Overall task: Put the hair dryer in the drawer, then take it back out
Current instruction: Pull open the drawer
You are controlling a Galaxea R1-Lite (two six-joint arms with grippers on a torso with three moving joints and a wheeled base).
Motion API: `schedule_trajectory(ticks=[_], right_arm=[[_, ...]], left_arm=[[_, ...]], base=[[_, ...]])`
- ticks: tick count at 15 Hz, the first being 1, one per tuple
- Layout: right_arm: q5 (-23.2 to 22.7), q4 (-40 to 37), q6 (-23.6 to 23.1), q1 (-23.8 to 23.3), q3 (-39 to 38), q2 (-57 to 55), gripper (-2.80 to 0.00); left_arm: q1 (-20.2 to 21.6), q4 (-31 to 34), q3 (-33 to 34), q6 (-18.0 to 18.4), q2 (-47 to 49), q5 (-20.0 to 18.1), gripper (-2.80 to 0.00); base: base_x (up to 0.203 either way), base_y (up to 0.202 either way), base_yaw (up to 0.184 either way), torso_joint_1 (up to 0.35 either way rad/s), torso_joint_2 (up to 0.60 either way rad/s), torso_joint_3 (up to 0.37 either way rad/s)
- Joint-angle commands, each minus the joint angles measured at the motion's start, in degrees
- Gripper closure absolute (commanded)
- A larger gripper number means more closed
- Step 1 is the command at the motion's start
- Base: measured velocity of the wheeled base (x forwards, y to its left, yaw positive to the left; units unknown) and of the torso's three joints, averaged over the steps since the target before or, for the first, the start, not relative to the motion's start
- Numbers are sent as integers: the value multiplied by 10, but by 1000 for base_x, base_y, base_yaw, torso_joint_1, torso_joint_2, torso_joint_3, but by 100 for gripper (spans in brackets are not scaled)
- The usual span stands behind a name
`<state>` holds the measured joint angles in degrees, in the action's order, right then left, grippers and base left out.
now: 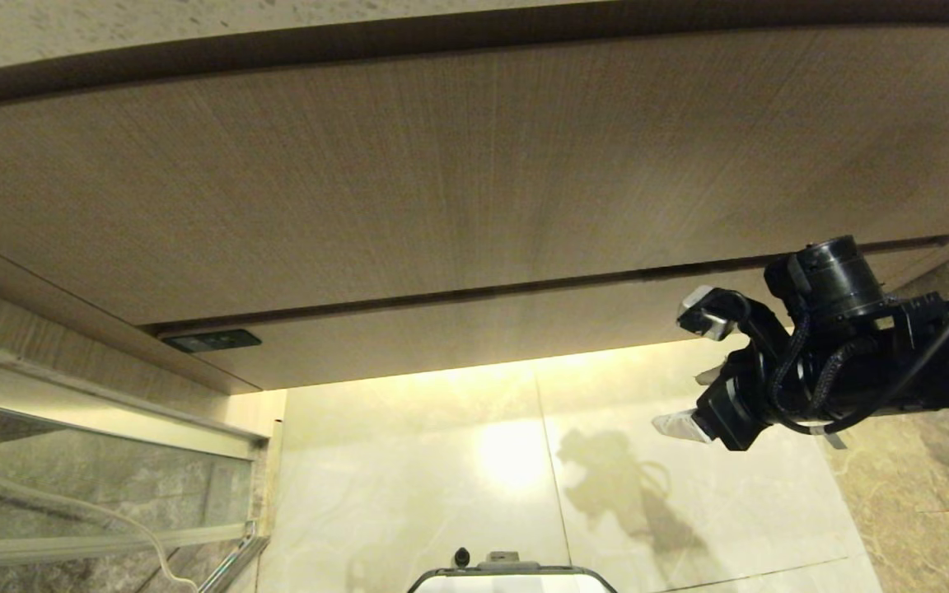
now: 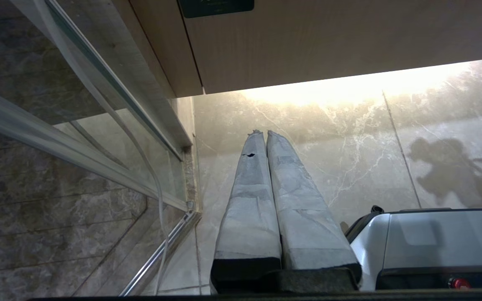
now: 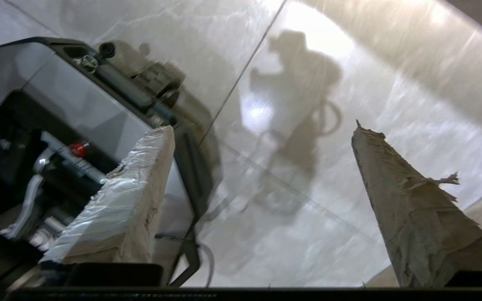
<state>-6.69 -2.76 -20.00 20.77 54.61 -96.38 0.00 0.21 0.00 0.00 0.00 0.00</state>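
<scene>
Head view: angled down at wood-grain panel [image 1: 441, 189] and marble floor [image 1: 441, 494], close. Left wrist view: behind fingers [image 2: 249, 200], facing same floor. Right wrist view: likewise, nearer. Shared across all three: floor, robot base [image 1: 511, 576], arm shadow [image 1: 623, 486].

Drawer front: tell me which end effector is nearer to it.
Right. The right end effector, open, is raised beside the right end of the drawer front; the left end effector, shut, hangs lower, aimed at the floor.
</scene>
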Motion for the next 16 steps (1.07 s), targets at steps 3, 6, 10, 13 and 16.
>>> schedule_trajectory(ticks=[3, 6, 10, 13, 16], right_arm=[[0, 68, -73, 4, -18, -18, -280], [-3, 129, -289, -5, -46, -6, -280], [-7, 213, -418, -9, -90, 14, -280], [-4, 283, -510, -19, -111, 14, -280], [-2, 292, -518, -20, -115, 12, -280]], left_arm=[[0, 0, -1, 0, 0, 0, 0], [0, 0, 0, 0, 0, 0, 0], [0, 0, 0, 0, 0, 0, 0], [0, 0, 0, 0, -1, 0, 0], [0, 0, 0, 0, 0, 0, 0]], base=[[0, 0, 0, 0, 0, 0], [0, 0, 0, 0, 0, 0], [0, 0, 0, 0, 0, 0], [0, 0, 0, 0, 0, 0], [0, 0, 0, 0, 0, 0]])
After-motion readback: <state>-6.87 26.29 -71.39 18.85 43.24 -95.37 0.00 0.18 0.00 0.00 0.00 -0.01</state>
